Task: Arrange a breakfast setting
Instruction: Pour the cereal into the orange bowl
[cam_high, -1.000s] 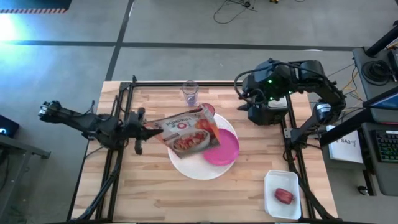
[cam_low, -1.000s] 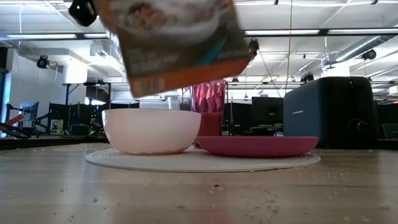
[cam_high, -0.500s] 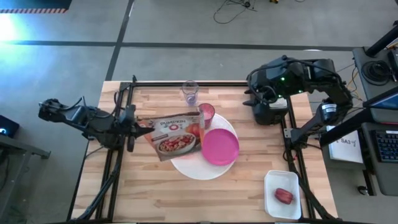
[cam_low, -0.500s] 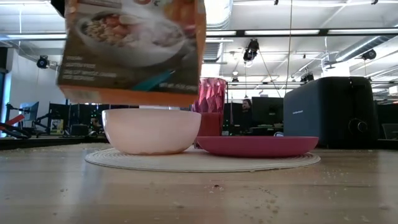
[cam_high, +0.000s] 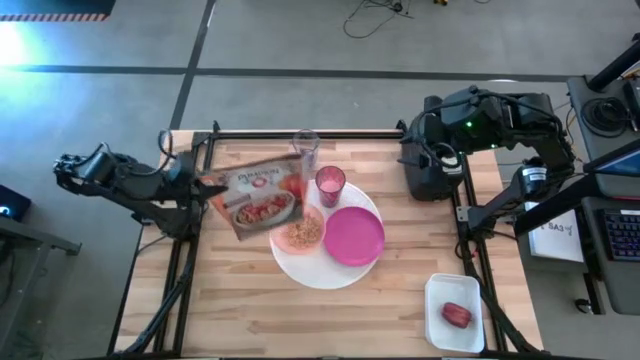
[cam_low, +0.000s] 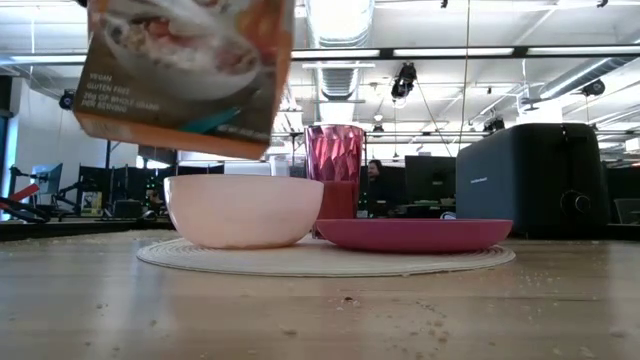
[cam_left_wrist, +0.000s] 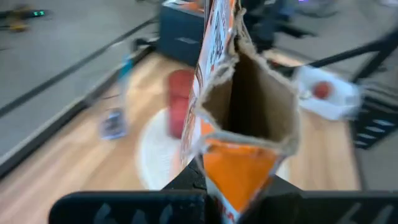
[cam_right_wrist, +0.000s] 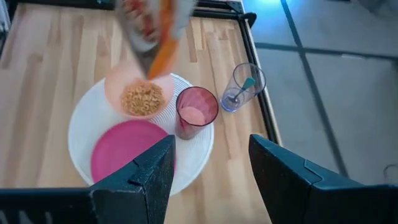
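I have the left pincer (cam_high: 200, 186) clamped on one end of a cereal box (cam_high: 256, 194), which hangs in the air at the left centre of the high view, tilted, with its far end over the left rim of the pale pink bowl (cam_high: 303, 230). In the left wrist view the box's torn-open top faces the camera, held between the dark fingers (cam_left_wrist: 186, 183).

The bowl sits on the left part of the large white round placemat (cam_high: 318, 274) in the middle of the desk (cam_high: 230, 300), and I can see brown cereal inside it. The smaller magenta plate (cam_high: 356, 238) lies on the right part of the white placemat, just beside the bowl. The pink translucent cup (cam_high: 330, 184) stands upright at the white placemat's upper edge, near both the bowl and the magenta plate.

Above the cup, toward the top edge of the desk, a clear tumbler (cam_high: 306, 148) stands with the teal-handled spoon (cam_right_wrist: 241, 91) leaning inside it.

My right pincer (cam_high: 437, 158) hovers in the upper right of the high view, above the black toaster (cam_high: 431, 180); its fingers are spread apart with nothing between them.

In the lower right corner of the desk a white tray (cam_high: 455, 294) holds the small red food (cam_high: 457, 315).
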